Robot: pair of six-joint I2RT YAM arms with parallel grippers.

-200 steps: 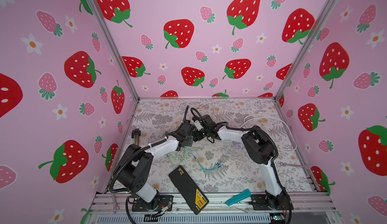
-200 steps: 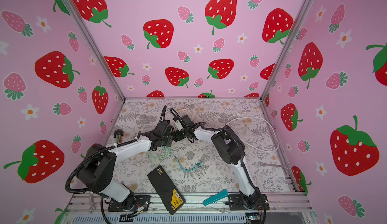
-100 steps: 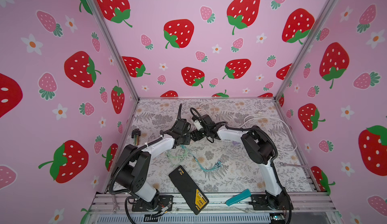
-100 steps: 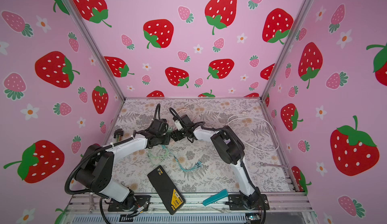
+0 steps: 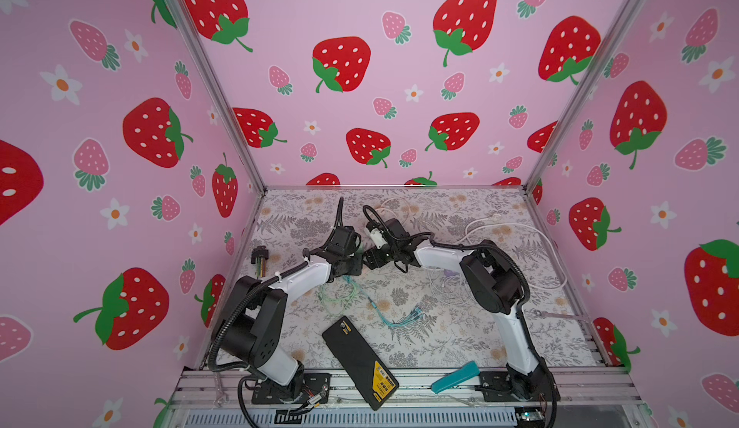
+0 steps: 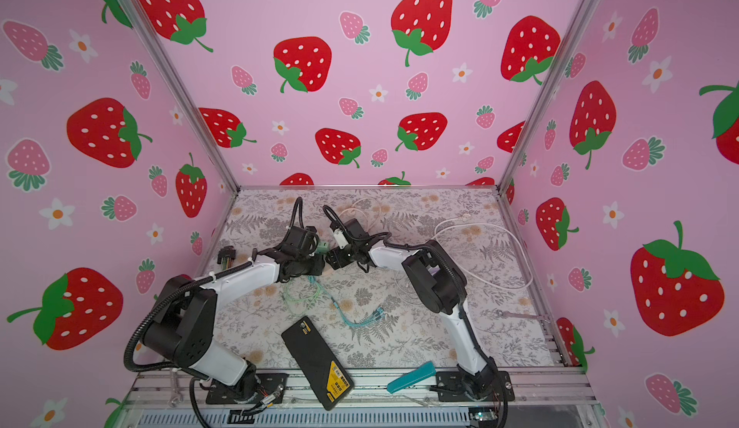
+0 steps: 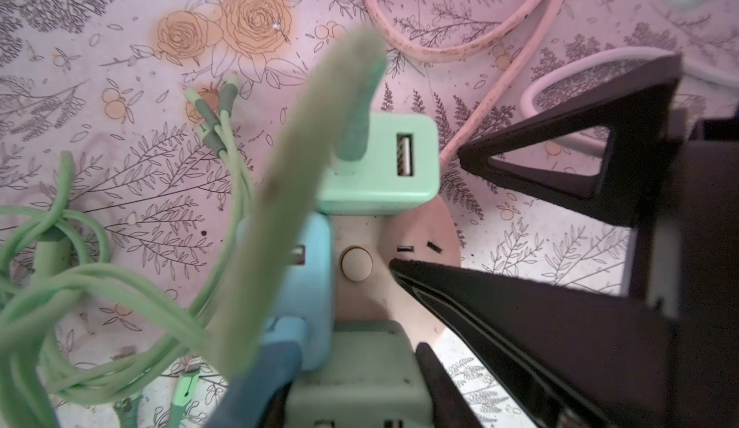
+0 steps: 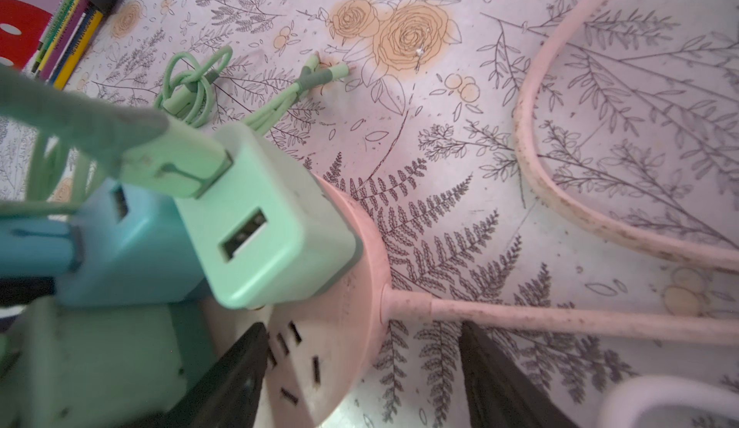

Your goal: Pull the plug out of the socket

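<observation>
Blocking the top views, both arms hide the socket (image 8: 344, 286) and plug (image 7: 360, 382).

pink walls (image 5: 380, 86) printed with strawberries and white flowers fill the upper frame. a floral, fern-patterned tabletop (image 5: 460, 338) lies at lower centre, edged by aluminium rails (image 5: 420, 386).

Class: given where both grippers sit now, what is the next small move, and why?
Probably the left gripper should pull straight up off the pink socket: its jaws look closed on the dull green plug, which is still seated, and the right gripper has one finger across the socket's face, seemingly bracing it.
</observation>
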